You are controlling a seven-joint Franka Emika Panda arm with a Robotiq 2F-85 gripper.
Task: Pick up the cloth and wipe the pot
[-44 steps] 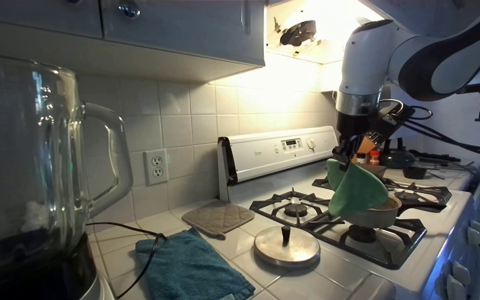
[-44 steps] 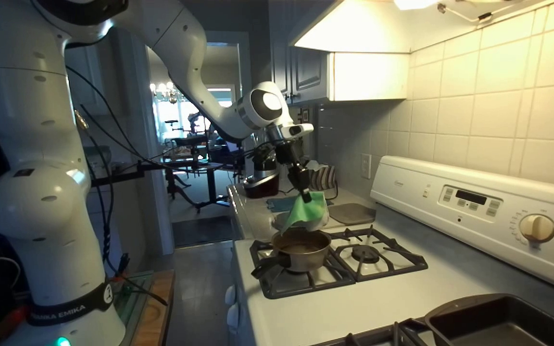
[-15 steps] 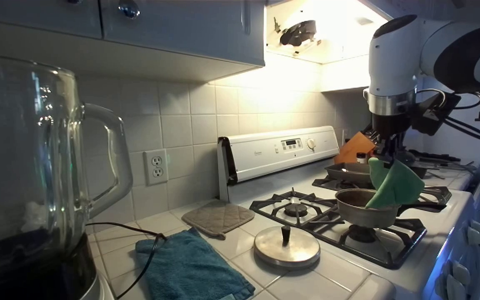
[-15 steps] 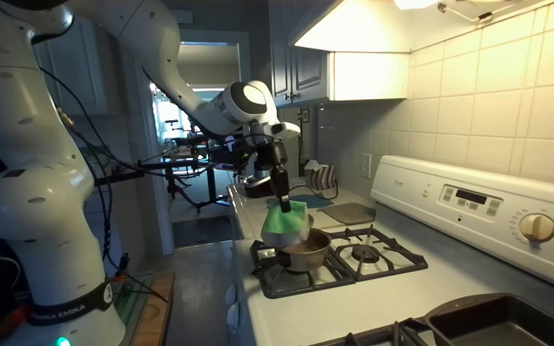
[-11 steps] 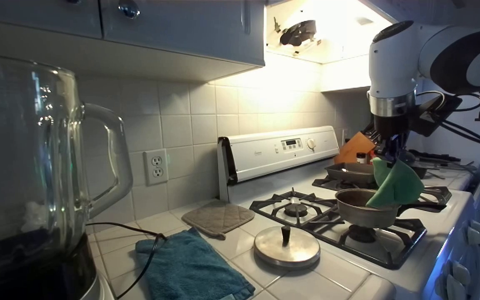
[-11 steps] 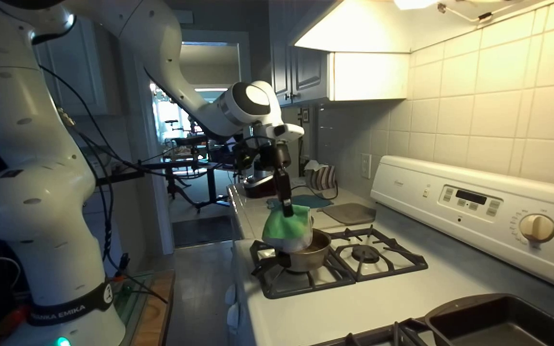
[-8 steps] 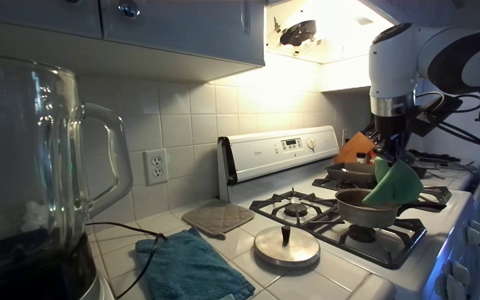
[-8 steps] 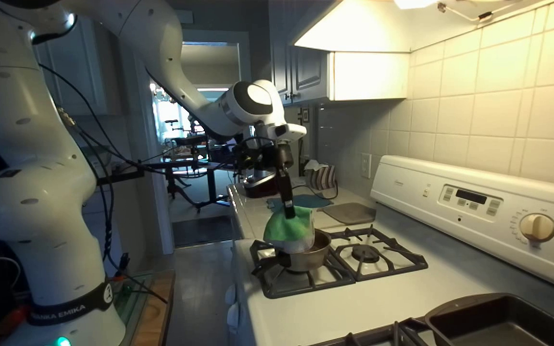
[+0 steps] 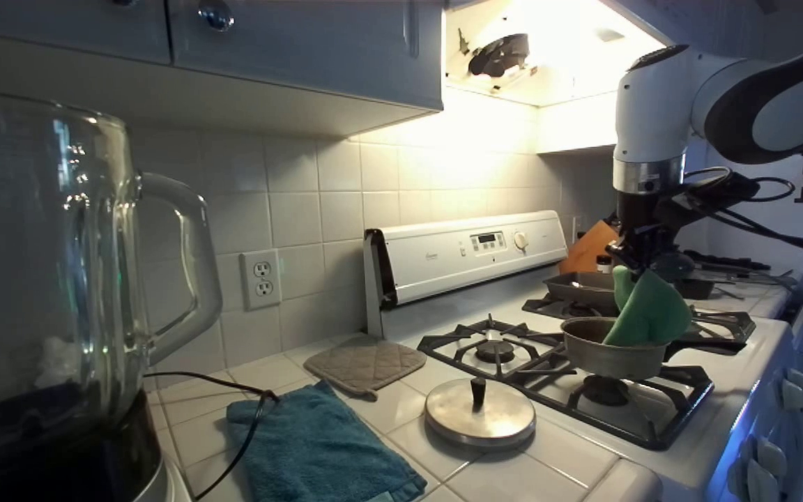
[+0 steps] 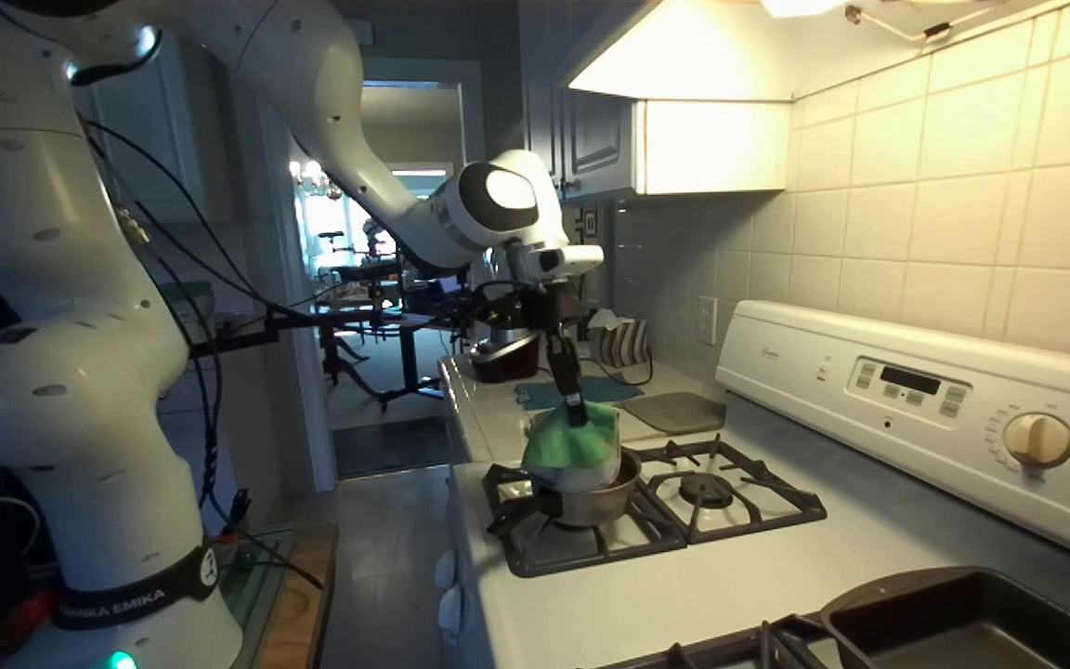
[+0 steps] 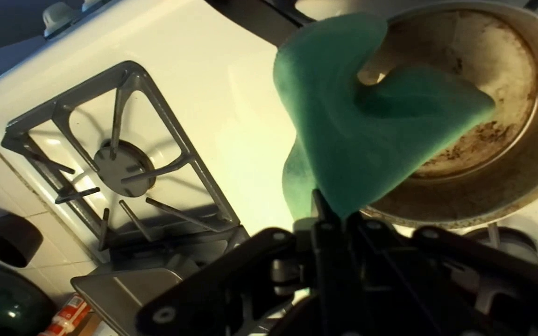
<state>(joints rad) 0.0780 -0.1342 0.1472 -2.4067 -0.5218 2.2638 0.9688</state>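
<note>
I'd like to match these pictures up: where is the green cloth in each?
In an exterior view: the green cloth, well right of centre, below mid-height.
In an exterior view: the green cloth, below centre, slightly right.
In the wrist view: the green cloth, right of centre, mostly upper half.
Shared landmark: the pot, partly hidden by the green cloth in all three.

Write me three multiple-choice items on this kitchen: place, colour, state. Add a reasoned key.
1. The silvery lid is on the:
A. baking pan
B. tiled counter
C. burner grate

2. The towel is:
A. red
B. white
C. teal

3. The fingers are:
A. wide open
B. shut on the towel
C. shut on the green cloth

1 B: an exterior view shows it flat there.
2 C: both exterior views show it.
3 C: the wrist view shows it pinched, partly over the saucepan.
</note>
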